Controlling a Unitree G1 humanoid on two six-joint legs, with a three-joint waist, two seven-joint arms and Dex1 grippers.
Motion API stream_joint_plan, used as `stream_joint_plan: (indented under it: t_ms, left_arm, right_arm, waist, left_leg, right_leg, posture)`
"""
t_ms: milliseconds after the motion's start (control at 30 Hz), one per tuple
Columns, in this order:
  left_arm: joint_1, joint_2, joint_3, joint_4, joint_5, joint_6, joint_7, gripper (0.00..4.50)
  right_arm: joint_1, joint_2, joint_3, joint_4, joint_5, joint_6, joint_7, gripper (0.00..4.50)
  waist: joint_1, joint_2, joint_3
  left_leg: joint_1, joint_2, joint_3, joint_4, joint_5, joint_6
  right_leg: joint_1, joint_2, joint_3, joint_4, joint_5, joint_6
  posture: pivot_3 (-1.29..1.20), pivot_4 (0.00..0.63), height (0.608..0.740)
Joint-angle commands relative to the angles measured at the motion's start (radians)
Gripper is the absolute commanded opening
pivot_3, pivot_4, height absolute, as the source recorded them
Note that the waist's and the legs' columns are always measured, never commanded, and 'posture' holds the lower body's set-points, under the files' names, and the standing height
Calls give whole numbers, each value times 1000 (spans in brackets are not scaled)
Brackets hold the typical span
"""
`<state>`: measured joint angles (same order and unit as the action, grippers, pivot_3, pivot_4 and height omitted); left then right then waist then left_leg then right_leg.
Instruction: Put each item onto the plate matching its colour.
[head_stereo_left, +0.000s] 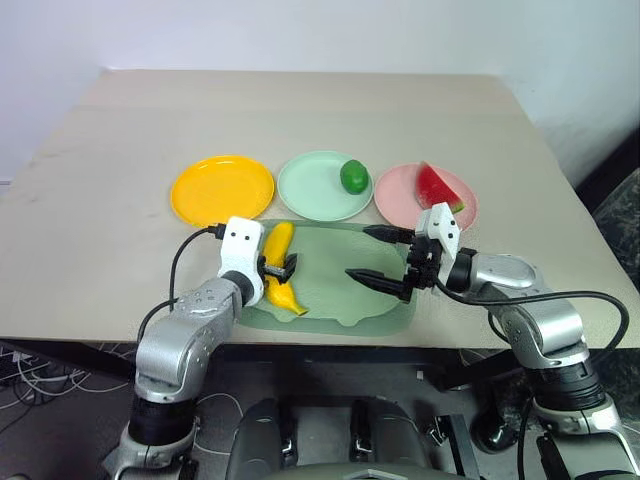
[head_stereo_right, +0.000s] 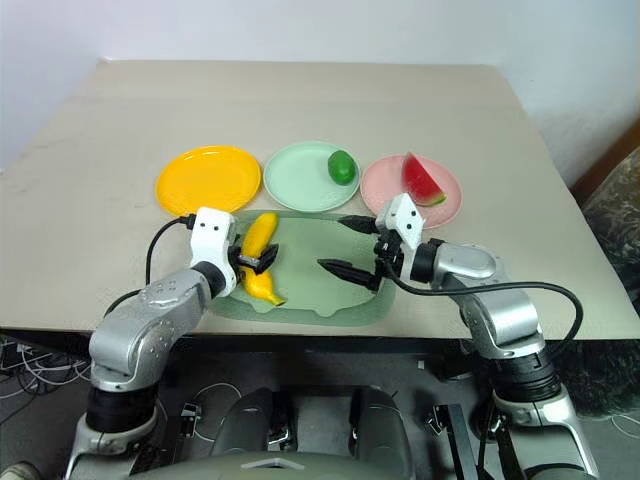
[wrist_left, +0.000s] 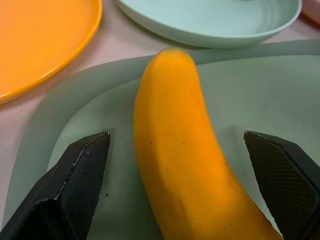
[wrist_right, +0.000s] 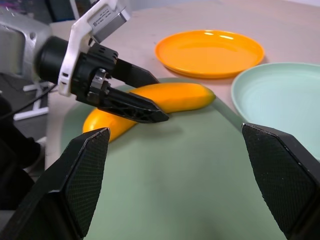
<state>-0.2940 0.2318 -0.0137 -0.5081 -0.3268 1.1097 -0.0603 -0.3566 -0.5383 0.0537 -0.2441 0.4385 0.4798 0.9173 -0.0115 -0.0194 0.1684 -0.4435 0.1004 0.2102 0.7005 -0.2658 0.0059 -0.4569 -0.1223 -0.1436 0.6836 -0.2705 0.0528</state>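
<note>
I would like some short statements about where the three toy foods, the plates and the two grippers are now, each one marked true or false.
1. The banana lies on the pale green tray. True.
2. The green fruit sits on the pink plate. False: it is on the mint green plate.
3. The watermelon wedge is on the pink plate. True.
4. The yellow-orange plate holds the banana. False: nothing lies on it.
5. The left gripper is shut on the banana. False: its fingers stand open on either side of it.
</note>
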Motion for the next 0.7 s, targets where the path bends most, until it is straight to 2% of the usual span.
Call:
stream_joint_plan:
  t_ms: [33,133,367,500,567,700]
  left_arm:
    - [-25,20,-22,-8,7,32,-18,4500]
    - [-21,16,-44,-19,19,31,-14,3912]
    - [-21,41,-21,-94,22,-25,-49,1961]
    - [-17,50,25,-187,8,-59,-55,1838]
    - [-47,21,80,-170,-1,-34,-29,1838]
    - [-121,22,131,-32,78,-99,40,1838]
  right_arm:
    - [-22,-3,-6,-18,-5,-17,-12,4452]
    - [-24,-7,-4,-44,-7,1,-29,4500]
    - [-42,-10,-17,-70,10,38,-47,4500]
    - [-53,-10,-14,-57,10,34,-45,4500]
    - [-59,-7,-12,-46,9,29,-42,4500]
    - [-74,5,4,-7,-7,4,-34,4500]
  waist:
    - [0,0,0]
    - [0,0,0]
    - [-1,0,0]
    - [-2,0,0]
    - [1,0,0]
    - [2,0,0]
  left_leg:
    - [0,0,0,0,0,0]
    - [0,0,0,0,0,0]
    - [0,0,0,0,0,0]
    - [0,0,0,0,0,0]
    - [0,0,0,0,0,0]
    - [0,0,-1,1,0,0]
  right_leg:
    - [0,0,0,0,0,0]
    - [0,0,0,0,0,0]
    - [1,0,0,0,0,0]
    - [-1,0,0,0,0,0]
    - [0,0,0,0,0,0]
    - [2,0,-1,0,0,0]
  posture:
    - [0,150,695]
    - [0,150,695]
    - [0,150,695]
    - [0,150,695]
    - [0,150,695]
    - [0,150,695]
